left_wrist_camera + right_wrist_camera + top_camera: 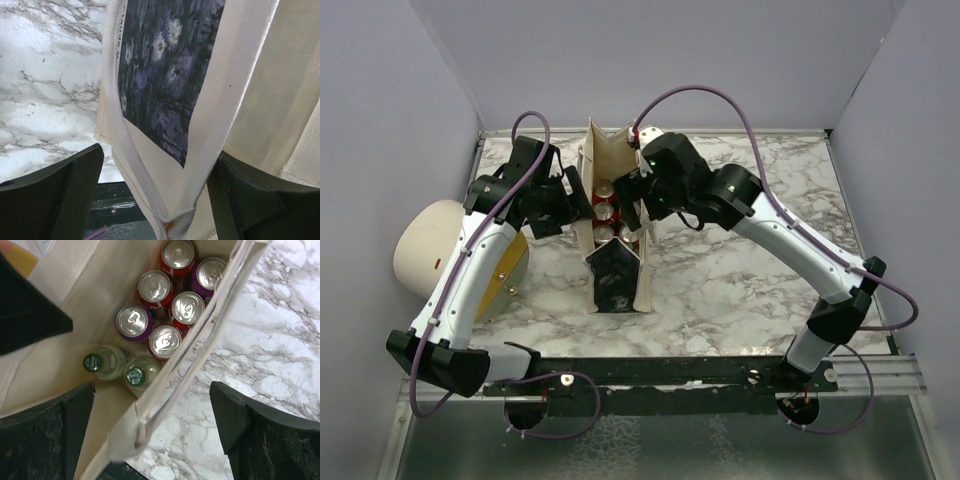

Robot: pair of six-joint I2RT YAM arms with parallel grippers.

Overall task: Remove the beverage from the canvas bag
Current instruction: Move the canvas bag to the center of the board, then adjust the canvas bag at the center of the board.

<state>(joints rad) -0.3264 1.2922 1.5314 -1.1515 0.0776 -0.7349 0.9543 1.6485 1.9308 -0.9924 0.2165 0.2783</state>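
Note:
The canvas bag stands upright and open mid-table, its black printed panel facing the near edge. In the right wrist view it holds several red and purple cans and two green-capped bottles. The can tops also show in the top view. My left gripper is open at the bag's left wall; in its own view the gripper straddles the rim and handle strap without pinching them. My right gripper is open over the bag's mouth and astride the right wall.
A large cream cylinder with an orange end lies at the table's left edge beside my left arm. Grey walls close in the left, back and right sides. A black rail runs along the near edge.

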